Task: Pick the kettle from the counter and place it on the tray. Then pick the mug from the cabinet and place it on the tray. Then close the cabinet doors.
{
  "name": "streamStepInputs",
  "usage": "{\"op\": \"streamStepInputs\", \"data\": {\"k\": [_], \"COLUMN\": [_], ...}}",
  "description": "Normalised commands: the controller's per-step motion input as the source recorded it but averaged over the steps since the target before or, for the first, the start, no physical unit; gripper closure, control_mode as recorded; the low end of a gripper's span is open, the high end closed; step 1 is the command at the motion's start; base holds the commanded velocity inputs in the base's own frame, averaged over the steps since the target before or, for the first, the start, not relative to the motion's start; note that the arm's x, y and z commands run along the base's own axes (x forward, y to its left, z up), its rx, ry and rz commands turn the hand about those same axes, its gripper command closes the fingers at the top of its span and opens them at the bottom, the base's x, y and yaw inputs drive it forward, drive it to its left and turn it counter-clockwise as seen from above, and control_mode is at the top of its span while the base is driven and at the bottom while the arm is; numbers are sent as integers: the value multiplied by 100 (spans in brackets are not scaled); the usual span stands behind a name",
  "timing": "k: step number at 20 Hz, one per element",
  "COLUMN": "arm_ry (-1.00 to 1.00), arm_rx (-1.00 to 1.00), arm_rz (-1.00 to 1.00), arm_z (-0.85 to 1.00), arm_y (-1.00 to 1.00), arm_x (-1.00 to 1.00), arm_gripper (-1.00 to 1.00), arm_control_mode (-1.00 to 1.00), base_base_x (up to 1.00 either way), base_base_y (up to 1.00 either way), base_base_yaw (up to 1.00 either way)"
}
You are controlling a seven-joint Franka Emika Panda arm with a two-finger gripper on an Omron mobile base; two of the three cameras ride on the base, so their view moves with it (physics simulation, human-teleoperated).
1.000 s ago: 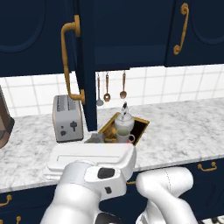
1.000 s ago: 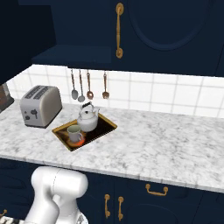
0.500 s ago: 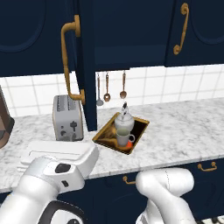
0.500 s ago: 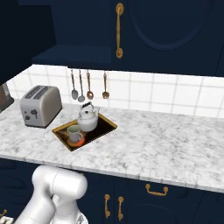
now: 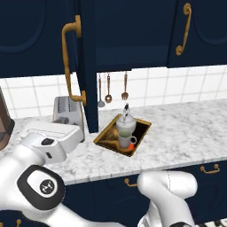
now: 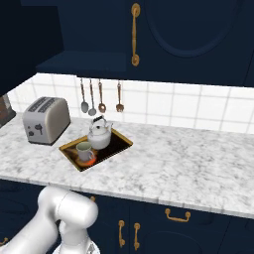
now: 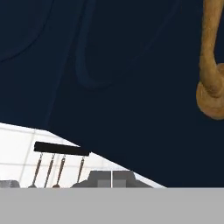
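Two items already sit on the shallow golden-rimmed tray (image 5: 141, 125) at frame centre: the small silvery round kettle (image 5: 125, 122) and the grey-white mug (image 5: 124, 139). We judge the remaining tall navy panelled cabinet door (image 5: 87, 66), upper left, rigid and hinge-swung. Our tool is clenched empty; pushing the flat panel near its curved brass handle (image 5: 71, 62) seems best.

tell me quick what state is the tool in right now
Tool: closed, holding nothing, facing the navy cabinet door.
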Motion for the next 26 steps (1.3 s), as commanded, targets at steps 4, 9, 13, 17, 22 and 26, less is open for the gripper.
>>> {"op": "streamStepInputs", "data": {"k": [4, 9, 13, 17, 22, 26], "arm_ry": [0, 0, 0, 0, 0, -2], "arm_rx": [0, 0, 0, 0, 0, 0], "arm_rz": [-6, 0, 0, 0, 0, 0], "arm_z": [0, 3, 8, 27, 27, 30], "arm_y": [-7, -45, -81, -75, -64, -53], "arm_x": [82, 63, 14, 0, 10, 21], "arm_gripper": [100, 100, 100, 100, 100, 100], "arm_control_mode": [-100, -100, -100, -100, -100, -100], "base_base_x": [0, 0, 0, 0, 0, 0], "base_base_y": [0, 0, 0, 0, 0, 0], "base_base_yaw": [0, 0, 0, 0, 0, 0]}}
